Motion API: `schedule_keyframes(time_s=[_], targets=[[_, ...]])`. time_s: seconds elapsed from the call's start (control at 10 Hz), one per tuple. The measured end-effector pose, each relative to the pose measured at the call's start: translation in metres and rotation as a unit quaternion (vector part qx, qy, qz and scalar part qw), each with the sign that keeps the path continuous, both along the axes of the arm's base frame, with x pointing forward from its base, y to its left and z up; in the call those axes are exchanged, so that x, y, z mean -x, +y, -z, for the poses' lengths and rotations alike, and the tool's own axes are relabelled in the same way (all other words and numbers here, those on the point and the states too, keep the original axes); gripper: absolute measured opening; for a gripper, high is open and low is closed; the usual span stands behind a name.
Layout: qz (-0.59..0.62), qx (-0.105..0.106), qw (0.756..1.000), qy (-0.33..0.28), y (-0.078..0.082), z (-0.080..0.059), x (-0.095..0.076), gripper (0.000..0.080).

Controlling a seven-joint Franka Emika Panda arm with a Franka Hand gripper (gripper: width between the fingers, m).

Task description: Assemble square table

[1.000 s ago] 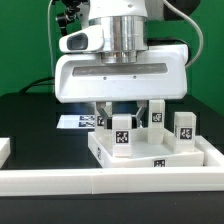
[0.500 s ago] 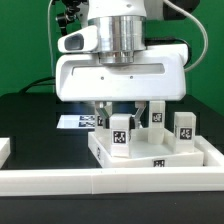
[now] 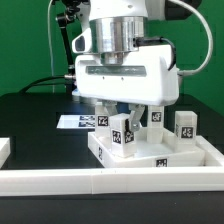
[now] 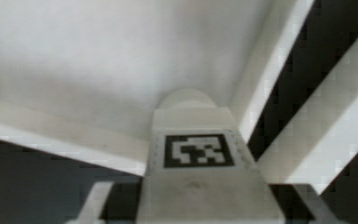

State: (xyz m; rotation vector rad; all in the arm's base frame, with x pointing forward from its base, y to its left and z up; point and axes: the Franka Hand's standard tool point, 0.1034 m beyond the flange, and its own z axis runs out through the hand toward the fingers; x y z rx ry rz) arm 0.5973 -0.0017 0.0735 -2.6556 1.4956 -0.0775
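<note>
A white tagged leg [image 3: 122, 135] is held upright between the two fingers of the gripper [image 3: 124, 122], jaws closed narrow on its sides. In the wrist view the same leg [image 4: 197, 150] is seen close up, its tag facing the camera, with a finger [image 4: 105, 200] pressed against each flank. The leg's lower end is placed over the square table top [image 3: 150, 160], toward that slab's corner on the exterior view's left; whether it is seated or just touching cannot be told. The slab is laid flat on the black table [image 3: 30, 120], tucked into the corner formed by the white barrier rails [image 3: 60, 180]. Three more legs are stood upright on the slab: two [image 3: 155, 116] just beside the gripper, one [image 3: 184, 128] further to the exterior view's right. The marker board [image 3: 78, 121] is seen behind, flat on the table.
</note>
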Motion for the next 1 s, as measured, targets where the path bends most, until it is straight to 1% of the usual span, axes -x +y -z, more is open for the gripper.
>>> schedule_keyframes(time_s=[0.3,0.4,0.6,0.7,0.9,1.0], targets=[[0.146,-0.016,0.989,0.019,0.0061,0.0005,-0.0005,0.0290],[0.174,-0.020,0.984,0.038,0.0066,0.0004,-0.0017,0.0290],[0.219,-0.023,0.975,0.040,0.0077,0.0006,-0.0035,0.0290],[0.256,-0.026,0.965,0.041,0.0085,0.0011,-0.0036,0.0290],[0.294,-0.031,0.954,0.043,0.0095,0.0014,-0.0037,0.0295],[0.273,-0.029,0.961,0.042,0.0098,0.0014,-0.0037,0.0295]])
